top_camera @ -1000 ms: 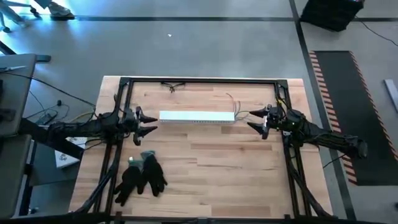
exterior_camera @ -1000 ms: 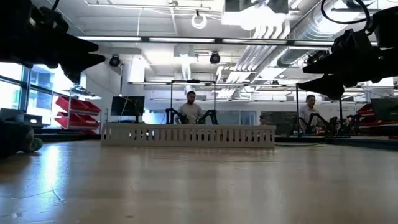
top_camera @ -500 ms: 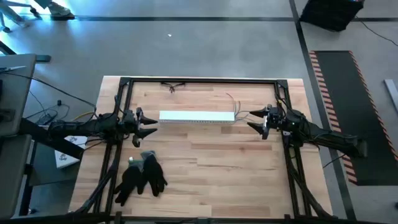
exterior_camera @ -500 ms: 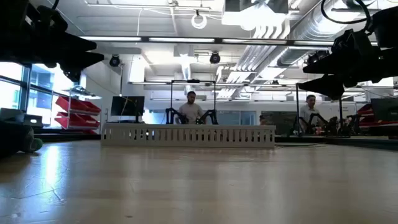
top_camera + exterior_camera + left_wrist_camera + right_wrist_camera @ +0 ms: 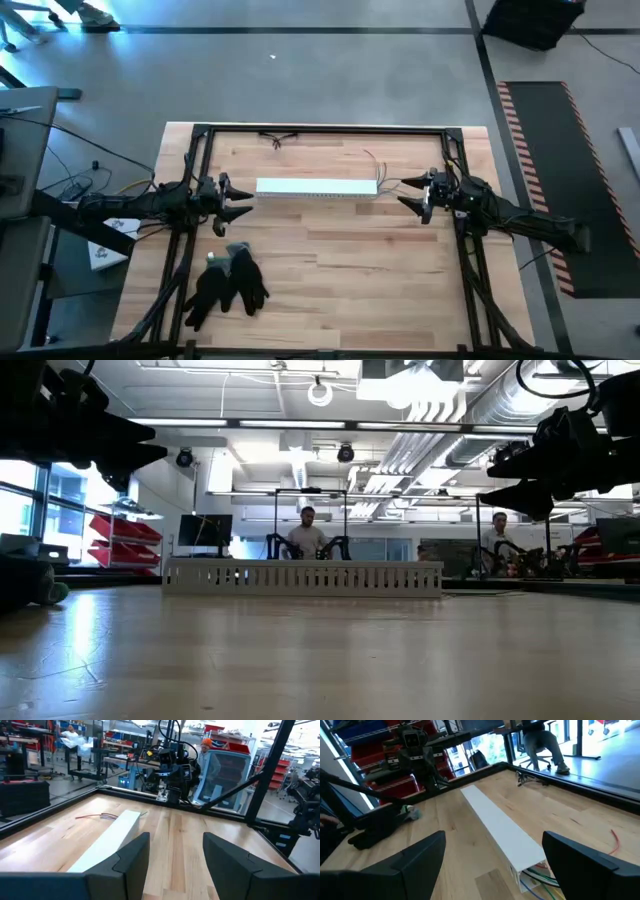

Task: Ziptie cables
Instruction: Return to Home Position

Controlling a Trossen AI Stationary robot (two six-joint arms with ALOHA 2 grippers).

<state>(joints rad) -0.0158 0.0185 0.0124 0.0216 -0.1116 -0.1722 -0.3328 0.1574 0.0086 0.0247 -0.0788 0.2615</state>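
**Operator:** Log the grippers first.

**Observer:** Your left gripper (image 5: 247, 200) hangs above the desk (image 5: 340, 270), just off the left end of the white duct (image 5: 318, 187). Its fingers (image 5: 132, 855) are spread wide and hold nothing, with bare wood showing between them. Your right gripper (image 5: 403, 193) hangs just off the duct's right end. It is also spread wide, holding nothing and touching nothing. The two grippers point at each other along the duct.

**Operator:** And the cables?

**Observer:** The cables (image 5: 542, 879) are in the duct. Only short ends show, in green, white and blue, spilling from the open right end near your right gripper. The duct's top is closed along its length. A thin red wire (image 5: 615, 840) comes out of that end too, with the bundle, and curves back over the wood.

**Operator:** Edges and room?

**Observer:** The duct lies crosswise in the rear half of the desk, parallel to the back edge. A black frame rail (image 5: 320, 128) runs along that edge, and side rails pass close under each wrist. A small dark item (image 5: 280, 138) lies by the back rail, but I cannot tell what it is. A pair of black gloves (image 5: 228, 282) lies front-left, near your left arm. From the duct forward, the middle and right of the desk are open wood. In the low view, two people (image 5: 306, 536) sit well beyond the desk.
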